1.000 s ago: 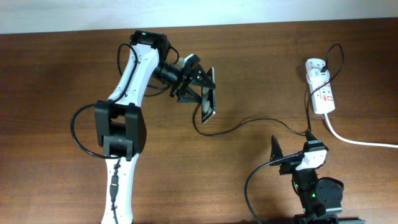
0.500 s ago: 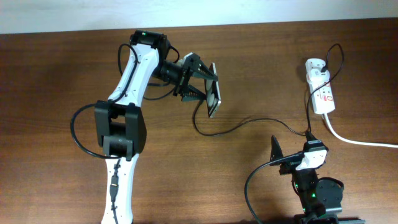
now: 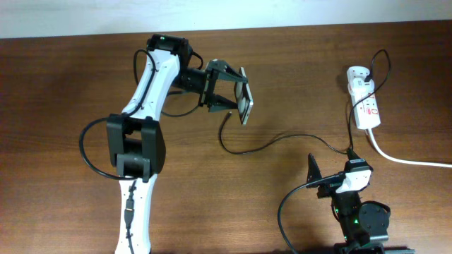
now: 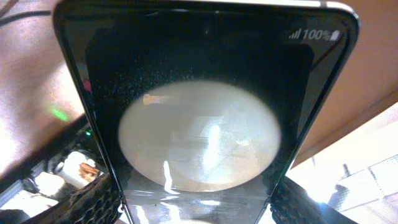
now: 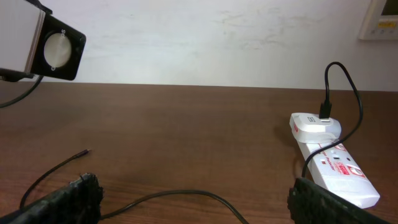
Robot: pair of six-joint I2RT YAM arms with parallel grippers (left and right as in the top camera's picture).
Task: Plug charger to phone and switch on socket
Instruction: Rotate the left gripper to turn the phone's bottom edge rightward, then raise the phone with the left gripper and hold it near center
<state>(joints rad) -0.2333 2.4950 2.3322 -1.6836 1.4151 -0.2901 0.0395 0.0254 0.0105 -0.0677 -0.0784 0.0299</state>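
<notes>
My left gripper (image 3: pixel 235 95) is shut on the phone (image 3: pixel 245 99) and holds it tilted above the table. In the left wrist view the phone (image 4: pixel 199 106) fills the frame between the fingers (image 4: pixel 199 214), and its dark screen reads 100%. The charger (image 3: pixel 282 140) is a thin black cable. It runs from the white plug head (image 3: pixel 358 74) on the socket (image 3: pixel 367 109) to its connector tip (image 3: pixel 224 118), which lies loose on the table below the phone. My right gripper (image 3: pixel 328 173) is open and well above the table, with the cable (image 5: pixel 186 194) lying on the table below.
The socket (image 5: pixel 333 162) lies at the far right with its thick white cord (image 3: pixel 409 161) leading off the right edge. The phone (image 5: pixel 59 48) shows high at the left in the right wrist view, and the connector tip (image 5: pixel 81 152) lies below it. A white wall stands behind the table.
My left gripper has raised the phone, swung it slightly right and turned it. The cable tip now lies free on the table. The right arm has not moved.
</notes>
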